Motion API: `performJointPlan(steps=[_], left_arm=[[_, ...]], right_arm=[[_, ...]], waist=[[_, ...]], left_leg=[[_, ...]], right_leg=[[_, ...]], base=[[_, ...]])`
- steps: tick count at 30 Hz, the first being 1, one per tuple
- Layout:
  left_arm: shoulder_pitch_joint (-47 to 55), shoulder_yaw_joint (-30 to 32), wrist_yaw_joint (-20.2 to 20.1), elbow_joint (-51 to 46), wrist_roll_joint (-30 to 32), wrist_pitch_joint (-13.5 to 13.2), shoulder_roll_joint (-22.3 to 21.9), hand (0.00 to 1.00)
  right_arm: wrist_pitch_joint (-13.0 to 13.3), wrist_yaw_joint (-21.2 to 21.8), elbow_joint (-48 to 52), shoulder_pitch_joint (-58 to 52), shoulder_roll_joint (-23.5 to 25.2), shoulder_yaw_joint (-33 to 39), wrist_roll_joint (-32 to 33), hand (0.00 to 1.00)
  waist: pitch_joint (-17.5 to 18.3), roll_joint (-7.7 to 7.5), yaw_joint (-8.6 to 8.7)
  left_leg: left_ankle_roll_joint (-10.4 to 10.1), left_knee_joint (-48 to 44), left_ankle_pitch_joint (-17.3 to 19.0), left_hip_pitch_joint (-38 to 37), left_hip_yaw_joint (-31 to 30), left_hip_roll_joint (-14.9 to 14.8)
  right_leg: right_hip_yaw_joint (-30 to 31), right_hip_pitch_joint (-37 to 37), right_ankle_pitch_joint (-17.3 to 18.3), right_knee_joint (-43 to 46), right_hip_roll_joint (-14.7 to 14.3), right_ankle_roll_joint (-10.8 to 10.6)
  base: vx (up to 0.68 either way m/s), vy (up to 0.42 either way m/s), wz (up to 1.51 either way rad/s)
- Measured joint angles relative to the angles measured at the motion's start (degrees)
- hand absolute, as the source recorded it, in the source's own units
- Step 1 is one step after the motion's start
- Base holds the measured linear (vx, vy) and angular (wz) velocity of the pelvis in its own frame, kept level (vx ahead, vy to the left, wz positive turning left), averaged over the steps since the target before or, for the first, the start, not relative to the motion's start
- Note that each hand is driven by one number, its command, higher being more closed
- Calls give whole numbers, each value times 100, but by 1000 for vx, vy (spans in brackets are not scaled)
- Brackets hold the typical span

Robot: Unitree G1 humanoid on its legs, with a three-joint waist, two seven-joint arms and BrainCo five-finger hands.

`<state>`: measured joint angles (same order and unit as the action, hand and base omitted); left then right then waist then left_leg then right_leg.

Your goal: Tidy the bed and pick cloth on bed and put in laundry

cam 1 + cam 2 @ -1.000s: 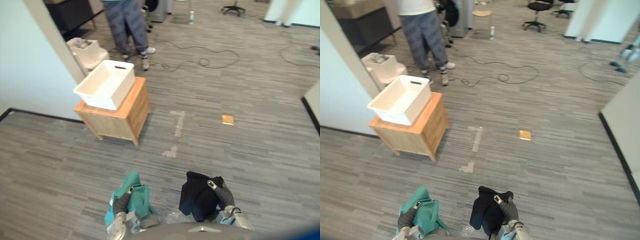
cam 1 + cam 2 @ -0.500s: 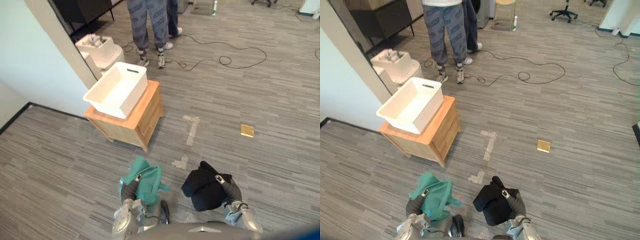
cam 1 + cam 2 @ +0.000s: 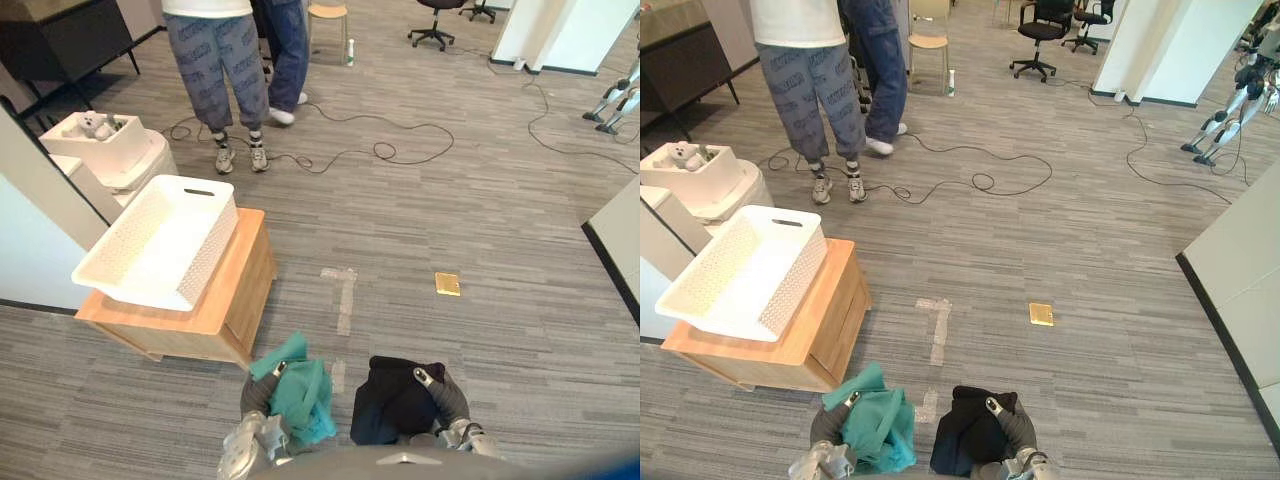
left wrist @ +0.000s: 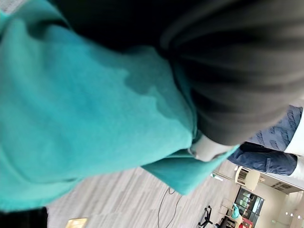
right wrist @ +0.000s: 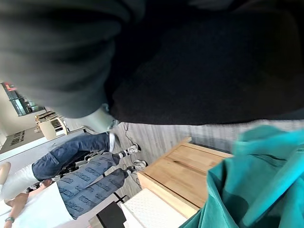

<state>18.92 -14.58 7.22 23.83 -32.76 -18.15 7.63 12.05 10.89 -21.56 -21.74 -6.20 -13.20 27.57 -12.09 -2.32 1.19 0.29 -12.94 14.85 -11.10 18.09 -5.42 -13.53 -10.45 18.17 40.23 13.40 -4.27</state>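
Two cloths were in the robot's grasp. In the left eye view, at six o'clock, the left hand was curled round a teal cloth. Just beside it the right hand was clenched on a black cloth, both as half a second before. The whole picture had shifted since then, so the camera had moved: the white basket on its wooden cabinet now sat at nine o'clock, closer to the left hand in the picture.

In the right eye view a person stood at eleven o'clock, and a brass floor plate lay at three o'clock of the tape marks.

In the left wrist view the teal cloth bunched against the hand's dark cover.

In the right wrist view the black cloth bunched under the right hand's cover, with the cabinet and basket beyond.
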Motion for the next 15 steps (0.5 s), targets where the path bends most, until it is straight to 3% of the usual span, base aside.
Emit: performJointPlan(steps=[1,2,3,4,5,6,7,8,9,10,12,13,14,15], left_arm=[[-41,3,32,0,-8,3,7,100],[-98,5,63,4,-38,41,24,100],[-137,2,69,3,-37,87,44,100],[-146,0,69,0,-37,110,56,100],[-139,-1,72,0,-36,120,132,100],[-227,-4,78,147,-37,146,25,100],[-153,-65,72,174,-33,138,-63,100],[-77,-103,74,179,-34,111,-108,100],[-58,-110,77,179,-33,107,-118,100],[31,-109,135,181,-35,65,-142,100],[39,-100,185,176,-45,4,-185,100],[75,-108,166,119,-48,-33,-315,100],[108,-106,152,8,-48,-49,-277,100],[111,-90,144,-53,-47,-66,-233,100]], right_arm=[[-2,5,1,14,0,0,0,100],[-22,6,2,60,-2,-3,2,100],[-38,6,4,54,0,-15,5,100],[-38,7,12,37,0,-23,5,100],[-37,7,23,-46,7,-39,6,100],[-38,0,-27,9,-18,-18,8,100],[-44,7,-20,73,-137,3,9,100],[4,19,117,84,-263,35,11,100],[24,18,126,109,-303,50,12,100],[15,7,80,225,-307,101,10,100],[13,6,76,292,-298,93,9,100],[8,13,136,353,-408,118,5,100],[8,16,215,343,-379,126,4,100],[2,27,260,300,-341,102,-1,100]], waist=[[-13,38,35],[-48,95,128],[-51,88,198],[-44,64,216],[-68,-34,234],[-164,165,259],[-158,350,208],[-191,494,233],[-180,543,250],[-143,631,230],[-166,601,229],[-209,948,175],[-233,875,173],[-237,737,150]], left_leg=[[-2,10,-1,-31,-68,-66],[-24,64,-9,-109,-290,-159],[-129,117,-8,-194,-474,-196],[-246,111,40,-226,-562,-193],[-566,80,236,-323,-775,-155],[-691,73,325,-420,-883,-283],[-679,63,315,-387,-959,-420],[-666,71,306,-393,-1064,-515],[-665,72,297,-387,-1106,-566],[-590,-227,237,-258,-1194,-670],[-417,-1001,128,162,-1336,-734],[-68,-2533,-367,1056,-1374,-1281],[-114,-3060,-605,1321,-1347,-1289],[-87,-3491,-795,1500,-1298,-1316]], right_leg=[[-15,-71,-64,-283,-101,22],[36,-142,-354,-949,-265,65],[195,-145,-849,-1715,-356,70],[275,-105,-1121,-2113,-358,57],[455,23,-2105,-2505,-325,51],[350,99,-2001,-2362,-457,189],[317,43,-1744,-2181,-569,250],[175,-29,-1471,-1888,-582,298],[120,-59,-1346,-1769,-593,313],[-52,-63,-1052,-1577,-629,394],[-211,52,-1024,-1771,-637,400],[-509,599,-888,-2157,-965,382],[-540,678,-696,-1984,-926,357],[-553,863,-731,-2136,-899,561]], base=[[326,-137,59],[337,-204,83],[341,-244,90],[416,-389,91],[279,-288,67],[355,-381,52],[231,-273,34],[268,-320,29],[209,-298,46],[146,-244,40],[111,-248,45],[180,-212,53],[265,-173,52],[256,-87,34]])
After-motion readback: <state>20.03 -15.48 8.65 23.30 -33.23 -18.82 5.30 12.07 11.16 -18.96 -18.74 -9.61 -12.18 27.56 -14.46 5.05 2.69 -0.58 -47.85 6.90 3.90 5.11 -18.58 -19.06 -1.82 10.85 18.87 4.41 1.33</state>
